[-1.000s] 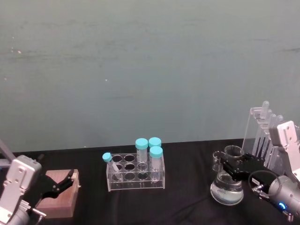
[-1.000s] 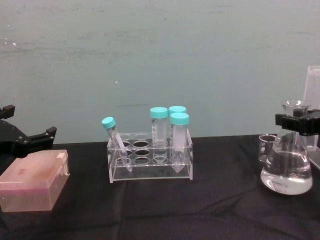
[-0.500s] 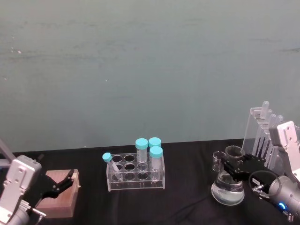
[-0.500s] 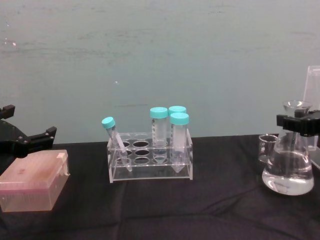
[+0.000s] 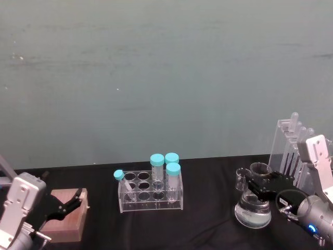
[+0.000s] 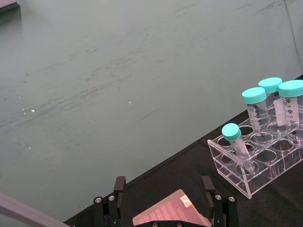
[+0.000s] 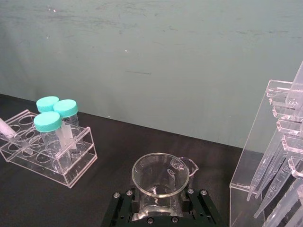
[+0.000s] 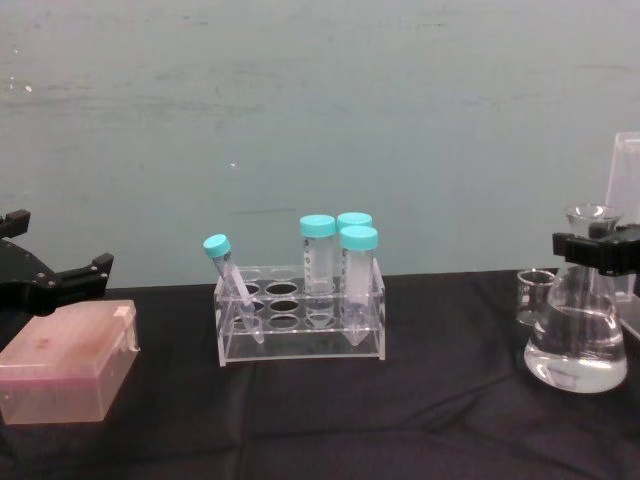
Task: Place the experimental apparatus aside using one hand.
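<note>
Right end effector (image 5: 263,186) clamped on the neck of the flask (image 5: 253,209) of clear liquid, at the surface's (image 5: 208,219) right, small beaker (image 5: 241,179) and pipette stand (image 5: 291,151) just behind, left end effector (image 5: 70,200) spread wide over a pink box (image 8: 68,372)

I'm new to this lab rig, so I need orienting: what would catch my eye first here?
The right pincer is shut on the neck of the conical flask of clear liquid at the table's right, beside a small beaker and the pipette stand. At centre stands a clear tube rack with teal-capped tubes. At left, the open left pincer hovers by a pink box.
</note>
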